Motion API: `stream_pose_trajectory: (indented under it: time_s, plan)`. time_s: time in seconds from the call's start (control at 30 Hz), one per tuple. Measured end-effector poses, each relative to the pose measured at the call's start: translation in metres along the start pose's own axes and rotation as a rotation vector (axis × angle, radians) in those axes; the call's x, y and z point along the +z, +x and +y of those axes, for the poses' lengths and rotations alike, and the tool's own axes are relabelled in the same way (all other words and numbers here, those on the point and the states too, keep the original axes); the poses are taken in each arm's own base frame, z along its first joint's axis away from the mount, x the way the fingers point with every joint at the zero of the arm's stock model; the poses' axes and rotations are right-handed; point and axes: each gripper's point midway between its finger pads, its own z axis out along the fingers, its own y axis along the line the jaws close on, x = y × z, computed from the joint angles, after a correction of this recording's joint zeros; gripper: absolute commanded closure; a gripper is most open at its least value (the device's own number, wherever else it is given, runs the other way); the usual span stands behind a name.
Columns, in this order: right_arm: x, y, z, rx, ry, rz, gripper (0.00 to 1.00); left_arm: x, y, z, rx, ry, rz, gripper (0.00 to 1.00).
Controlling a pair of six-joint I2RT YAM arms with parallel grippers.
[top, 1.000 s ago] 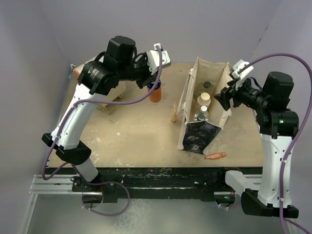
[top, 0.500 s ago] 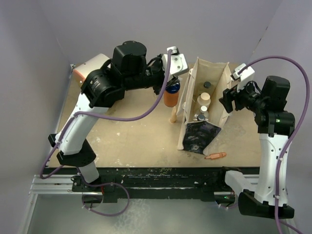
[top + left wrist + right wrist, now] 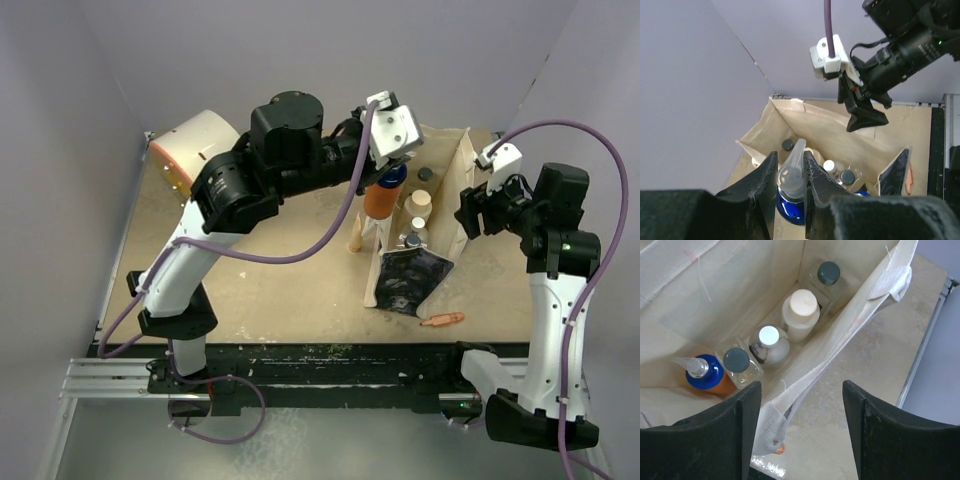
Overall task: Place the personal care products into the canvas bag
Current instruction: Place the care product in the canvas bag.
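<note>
L hand [image 3: 790, 167] is pinched narrow on the pump neck of the orange bottle [image 3: 380, 203], so it hangs upright, base down. That's prob. so it drops straight in w/o snagging. The bottle sits at the left rim of the canvas bag [image 3: 458, 190], not yet inside. L arm stretches far across the desk [image 3: 270, 270], wrist nearly level. R hand [image 3: 800, 390] gapes wide astride the bag's right wall, gripping nothing, likely keeping the mouth open. Five others are inside, incl. the cream-white bottle [image 3: 801, 310].
</note>
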Motion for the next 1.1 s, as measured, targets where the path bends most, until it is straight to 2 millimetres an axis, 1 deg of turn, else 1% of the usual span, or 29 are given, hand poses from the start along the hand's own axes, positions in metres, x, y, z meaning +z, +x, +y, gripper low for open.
stream_pose_trajectory:
  time_s: [0.13,0.33,0.43,0.6,0.77,0.83,0.97,1.1]
  plan:
    - [-0.001,0.009,-0.001,0.023,0.009,0.033,0.35,0.014,-0.011,-0.009,-0.010,0.006,-0.045,1.00]
    - [-0.001,0.018,0.000,0.052,0.013,0.070,0.42,0.042,-0.013,-0.026,-0.016,0.026,-0.074,1.00]
    - [0.002,0.023,0.001,0.073,0.004,0.089,0.49,0.055,-0.008,-0.033,-0.022,0.037,-0.071,1.00]
    - [0.007,0.028,0.001,0.108,-0.003,0.109,0.64,0.078,0.005,-0.046,-0.037,0.052,-0.053,1.00]
    - [0.008,0.029,0.000,0.133,-0.001,0.114,0.86,0.093,0.016,-0.055,-0.051,0.064,-0.032,1.00]
    - [0.007,0.030,-0.001,0.145,0.003,0.114,0.92,0.096,0.018,-0.057,-0.060,0.068,-0.029,1.00]
    - [0.008,0.032,-0.001,0.169,0.008,0.118,1.00,0.101,0.021,-0.060,-0.078,0.069,-0.030,1.00]
    - [0.007,0.033,-0.002,0.186,0.015,0.119,1.00,0.107,0.026,-0.064,-0.105,0.074,-0.026,1.00]
